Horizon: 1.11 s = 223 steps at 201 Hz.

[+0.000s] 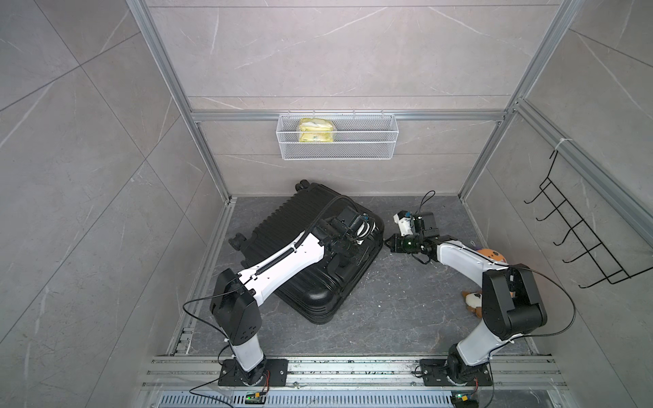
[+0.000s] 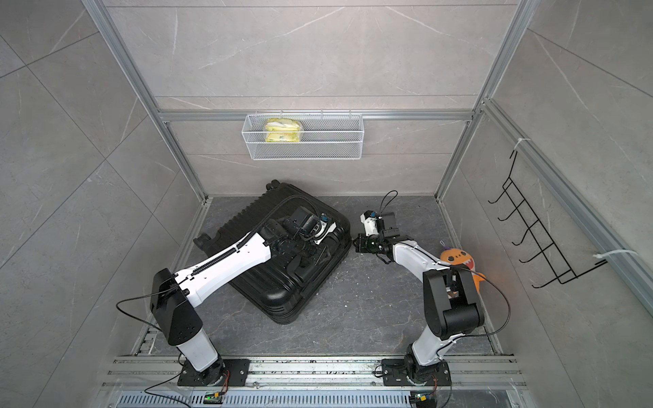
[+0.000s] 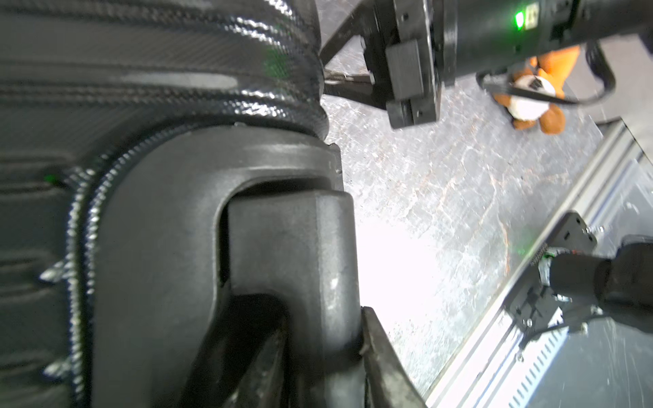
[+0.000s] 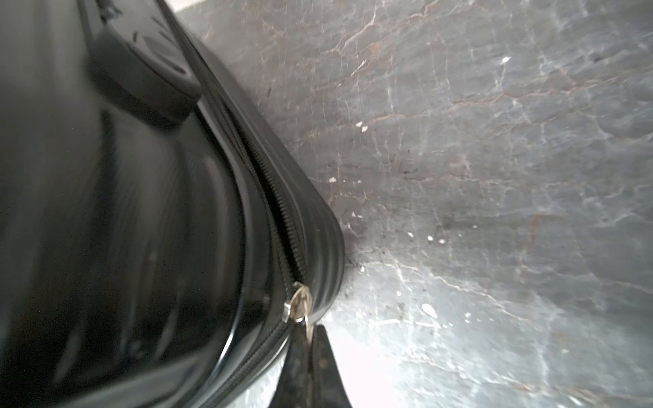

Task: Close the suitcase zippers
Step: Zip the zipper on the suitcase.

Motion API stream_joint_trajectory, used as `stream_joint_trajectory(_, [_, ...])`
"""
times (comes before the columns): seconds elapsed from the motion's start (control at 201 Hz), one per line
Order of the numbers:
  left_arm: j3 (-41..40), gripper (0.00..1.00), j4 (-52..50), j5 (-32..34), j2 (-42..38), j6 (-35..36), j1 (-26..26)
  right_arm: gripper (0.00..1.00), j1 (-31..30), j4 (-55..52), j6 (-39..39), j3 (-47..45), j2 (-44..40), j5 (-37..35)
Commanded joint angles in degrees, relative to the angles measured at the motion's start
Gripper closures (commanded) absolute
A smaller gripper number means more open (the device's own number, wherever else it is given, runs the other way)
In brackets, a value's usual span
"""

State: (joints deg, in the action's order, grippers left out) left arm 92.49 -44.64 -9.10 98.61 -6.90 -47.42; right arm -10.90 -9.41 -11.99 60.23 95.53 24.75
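Suitcase [image 1: 318, 296] flat; left hand [image 3: 318, 356] clamped on handle [image 3: 289, 247], right hand [image 4: 310, 353] pinching zipper pull [image 4: 299, 305]

The left arm [image 1: 295, 263] and right arm [image 1: 459, 258] are showing white shells joined by boxy black joint housings [image 1: 233, 314]. A ribbed black conduit [image 1: 279, 258] is running along the left one, black cables [image 1: 183, 311] are looping off both, and the right gripper [image 4: 310, 333] is ending in dark tapered fingers [image 4: 327, 364].

Glossy ribbed hard-plastic suitcase shell [image 1: 318, 300]; matt grainy moulded-plastic suitcase handle [image 3: 282, 247]; shiny silvery metal zipper pull tab [image 4: 299, 303]; matt veined stone-look floor [image 4: 494, 176]; white wire-mesh basket [image 1: 353, 148].
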Motion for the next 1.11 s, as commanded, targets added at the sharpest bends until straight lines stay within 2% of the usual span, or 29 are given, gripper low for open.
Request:
stream_joint_trajectory(0.0, [-0.34, 1.0, -11.67, -9.13, -7.08, 9.5, 1.02, 1.0, 8.03, -4.14, 4.2, 0.08, 1.85, -18.1])
stream_joint_trajectory(0.135, [-2.81, 1.0, -13.0, -13.77, -9.83, 13.45, 3.41, 1.0, 8.41, -3.46, 8.09, -2.14, -0.5, -21.12])
stream_joint_trajectory(0.379, [-6.26, 1.0, -19.05, -22.17, -13.14, 20.03, 11.66, 1.0, 9.45, -3.74, 10.7, -3.25, -1.9, -26.29])
stream_joint_trajectory(0.493, [-7.24, 1.0, -21.53, -22.68, -13.64, 22.54, 14.22, 1.0, 9.4, -3.6, 11.13, -4.03, -2.43, -22.39])
stream_joint_trajectory(0.673, [-5.96, 1.0, -27.46, -26.12, -12.48, 26.07, 14.46, 1.0, 9.23, -0.09, 12.82, -7.11, -5.45, -17.15])
stream_joint_trajectory(0.777, [-5.78, 1.0, -29.04, -28.77, -12.21, 27.87, 14.39, 1.0, 8.4, -1.69, 12.28, -3.36, -3.46, -16.2])
stream_joint_trajectory(0.962, [-6.07, 1.0, -30.24, -30.81, -13.13, 29.43, 14.29, 1.0, 7.38, -4.21, 8.76, 5.38, 2.45, -19.99])
stream_joint_trajectory(1.106, [-6.54, 1.0, -30.24, -32.78, -14.47, 30.42, 14.29, 1.0, 6.89, -6.09, 9.32, 13.08, 8.33, -17.87])
